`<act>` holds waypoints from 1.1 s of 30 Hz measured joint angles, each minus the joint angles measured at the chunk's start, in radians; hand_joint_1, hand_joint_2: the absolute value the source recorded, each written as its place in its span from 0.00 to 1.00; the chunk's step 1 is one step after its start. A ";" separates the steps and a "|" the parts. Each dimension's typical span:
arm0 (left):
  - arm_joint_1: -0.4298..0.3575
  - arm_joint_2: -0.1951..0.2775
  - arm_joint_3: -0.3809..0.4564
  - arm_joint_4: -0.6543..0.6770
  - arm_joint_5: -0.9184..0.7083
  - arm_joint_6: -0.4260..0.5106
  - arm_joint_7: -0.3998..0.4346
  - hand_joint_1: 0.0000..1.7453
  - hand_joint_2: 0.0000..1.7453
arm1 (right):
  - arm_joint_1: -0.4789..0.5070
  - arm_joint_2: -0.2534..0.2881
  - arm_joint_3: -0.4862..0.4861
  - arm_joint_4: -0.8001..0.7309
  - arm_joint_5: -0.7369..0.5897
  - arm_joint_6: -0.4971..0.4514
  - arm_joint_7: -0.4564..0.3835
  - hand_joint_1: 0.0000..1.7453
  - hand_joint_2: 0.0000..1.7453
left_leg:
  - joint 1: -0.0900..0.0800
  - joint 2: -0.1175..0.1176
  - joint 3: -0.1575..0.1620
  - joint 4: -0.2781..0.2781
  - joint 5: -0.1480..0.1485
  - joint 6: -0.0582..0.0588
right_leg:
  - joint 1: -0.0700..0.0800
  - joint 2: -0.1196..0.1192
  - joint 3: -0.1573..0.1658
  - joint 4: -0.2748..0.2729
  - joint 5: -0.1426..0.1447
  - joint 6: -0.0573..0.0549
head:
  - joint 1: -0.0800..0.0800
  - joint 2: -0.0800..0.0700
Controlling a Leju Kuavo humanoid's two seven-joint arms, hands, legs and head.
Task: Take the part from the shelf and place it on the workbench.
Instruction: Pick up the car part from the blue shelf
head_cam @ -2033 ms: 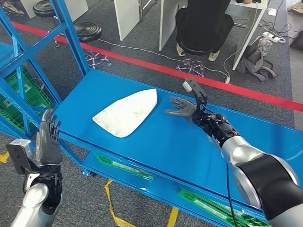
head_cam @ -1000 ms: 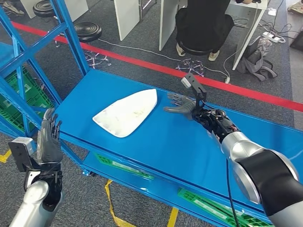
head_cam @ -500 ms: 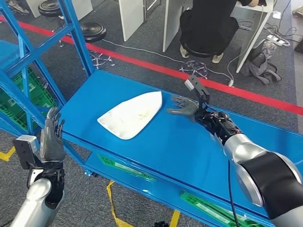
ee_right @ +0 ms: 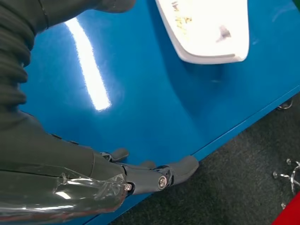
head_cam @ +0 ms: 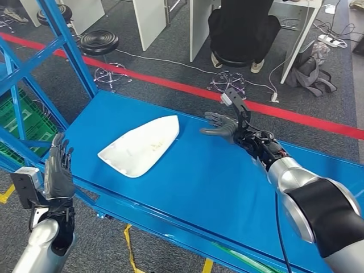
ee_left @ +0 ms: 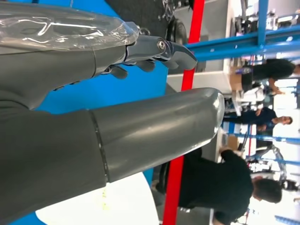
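A flat white part (head_cam: 139, 145), rounded and tapering to one end, lies on the blue shelf surface (head_cam: 206, 182) left of its middle. The part's edge also shows in the right wrist view (ee_right: 205, 28) and the left wrist view (ee_left: 106, 206). My right hand (head_cam: 219, 125) hovers open just above the shelf near its far edge, fingers stretched toward the part, a short gap to the part's right. My left hand (head_cam: 58, 170) is raised, open with fingers up, off the shelf's near left corner, holding nothing.
Blue frame posts (head_cam: 64, 40) rise at the left with a green crate (head_cam: 17, 116) behind them. Beyond the shelf lie a red floor line (head_cam: 180, 85), a black stool (head_cam: 96, 42), white desk legs and a seated person in black (head_cam: 244, 28).
The camera has shifted, so the whole scene sits differently in the picture. My right hand has stayed stretched toward the part, but the gap has grown wider. The left hand stays raised.
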 joint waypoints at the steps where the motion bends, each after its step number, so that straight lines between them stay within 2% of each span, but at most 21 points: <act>1: 0.001 0.000 0.000 0.001 0.000 0.000 0.000 0.00 0.00 | 0.000 0.000 0.000 0.000 0.000 0.000 0.000 0.00 1.00 | 0.000 0.000 0.005 -0.036 0.035 0.003 | 0.001 0.001 0.007 0.000 -0.005 0.001 | -0.002 0.000; 3: 0.000 0.001 0.000 0.001 0.000 0.000 0.000 0.00 0.00 | 0.000 0.000 0.000 0.000 0.000 0.000 0.000 0.00 1.00 | -0.001 0.001 0.063 -0.186 0.122 0.012 | 0.002 0.003 0.022 0.000 -0.018 0.006 | -0.006 0.000; 4: -0.001 0.000 0.000 0.001 0.000 0.000 0.000 0.00 0.00 | -0.001 0.000 0.000 0.000 0.000 0.000 0.000 0.00 1.00 | -0.003 0.001 0.092 -0.251 0.146 0.016 | 0.004 0.003 0.026 0.000 -0.024 0.010 | -0.007 0.000; 5: -0.002 0.000 0.000 0.001 0.000 0.000 -0.001 0.00 0.00 | -0.002 0.000 0.000 0.000 0.000 0.000 0.000 0.00 1.00 | -0.005 0.002 0.111 -0.292 0.156 0.020 | 0.005 0.004 0.029 -0.001 -0.030 0.015 | -0.008 0.000; 6: -0.002 0.000 0.000 0.001 0.000 0.000 -0.001 0.00 0.00 | -0.002 0.000 0.000 0.000 0.000 0.000 0.000 0.00 1.00 | -0.008 0.002 0.119 -0.309 0.151 0.024 | 0.006 0.004 0.030 -0.003 -0.035 0.021 | -0.008 0.000; 9: -0.003 0.001 0.000 0.001 0.000 0.000 -0.001 0.00 0.00 | -0.002 -0.001 0.000 0.000 0.000 -0.001 0.000 0.00 1.00 | -0.009 0.002 0.132 -0.318 0.141 0.042 | 0.003 0.003 0.030 0.001 -0.049 0.037 | -0.003 0.000; 11: -0.006 0.000 0.000 0.001 0.000 0.000 -0.002 0.00 0.00 | -0.002 -0.002 0.001 -0.001 0.000 0.000 0.000 0.00 1.00 | -0.006 0.002 0.149 -0.324 0.134 0.054 | 0.002 0.000 -0.006 0.082 -0.084 0.044 | 0.003 0.000; 13: -0.007 -0.001 0.000 0.001 0.000 0.000 -0.002 0.00 0.00 | -0.001 -0.002 0.002 0.000 0.000 0.001 0.000 0.00 1.00 | -0.007 0.002 0.158 -0.324 0.128 0.060 | 0.002 -0.001 -0.047 0.170 -0.118 0.047 | 0.008 0.000; 14: -0.007 -0.002 0.000 0.001 0.000 0.000 -0.002 0.00 0.00 | -0.001 -0.002 0.002 0.000 0.000 0.001 0.000 0.00 1.00 | -0.008 0.002 0.159 -0.324 0.127 0.061 | 0.002 -0.001 -0.057 0.189 -0.125 0.047 | 0.009 0.000; 20: -0.007 -0.002 0.000 0.001 0.000 0.000 -0.002 0.00 0.00 | -0.001 -0.002 0.002 0.000 0.000 0.001 0.000 0.00 1.00 | -0.008 0.002 0.160 -0.324 0.127 0.061 | 0.002 -0.001 -0.062 0.198 -0.128 0.048 | 0.009 0.000; 21: -0.007 -0.002 0.000 0.001 0.000 0.000 -0.002 0.00 0.00 | -0.001 -0.002 0.002 0.000 0.000 0.001 0.000 0.00 1.00 | -0.008 0.002 0.161 -0.324 0.126 0.062 | 0.002 -0.001 -0.069 0.209 -0.131 0.048 | 0.009 0.000; 23: -0.006 -0.002 0.000 0.001 0.000 -0.001 -0.002 0.00 0.00 | 0.002 -0.002 0.002 0.001 0.000 0.000 0.001 0.00 1.00 | -0.009 0.001 0.165 -0.324 0.121 0.063 | 0.002 -0.001 -0.110 0.273 -0.147 0.049 | 0.012 0.000; 24: -0.004 -0.002 0.000 0.002 0.000 -0.001 -0.002 0.00 0.00 | 0.004 -0.002 0.003 0.002 0.001 0.000 0.001 0.00 1.00 | -0.010 -0.001 0.171 -0.323 0.116 0.063 | 0.002 -0.001 -0.134 0.295 -0.140 0.049 | 0.016 0.000; 25: -0.004 -0.002 0.000 0.004 0.000 -0.001 -0.004 0.00 0.00 | 0.005 -0.002 0.003 0.004 0.002 0.000 0.001 0.00 1.00 | -0.012 -0.003 0.184 -0.323 0.105 0.061 | 0.006 -0.001 -0.126 0.241 -0.092 0.043 | 0.021 0.000; 27: -0.004 -0.003 0.000 0.006 -0.001 -0.001 -0.009 0.00 0.00 | 0.003 -0.002 0.006 0.006 0.007 0.001 0.006 0.00 1.00 | -0.015 -0.006 0.202 -0.319 0.086 0.055 | 0.013 0.001 -0.072 0.073 0.011 0.031 | 0.029 0.000; 28: -0.005 -0.004 0.000 0.007 -0.002 -0.001 -0.011 0.00 0.00 | 0.001 -0.002 0.007 0.006 0.011 0.002 0.008 0.00 1.00 | -0.017 -0.006 0.207 -0.318 0.079 0.052 | 0.017 0.003 -0.041 -0.005 0.048 0.026 | 0.029 0.000; 33: -0.008 -0.004 0.000 0.007 -0.004 -0.001 -0.014 0.00 0.00 | 0.001 -0.002 0.014 0.007 0.023 0.002 0.017 0.00 1.00 | -0.016 -0.005 0.207 -0.322 0.077 0.049 | 0.018 0.004 -0.037 -0.013 0.044 0.022 | 0.020 0.000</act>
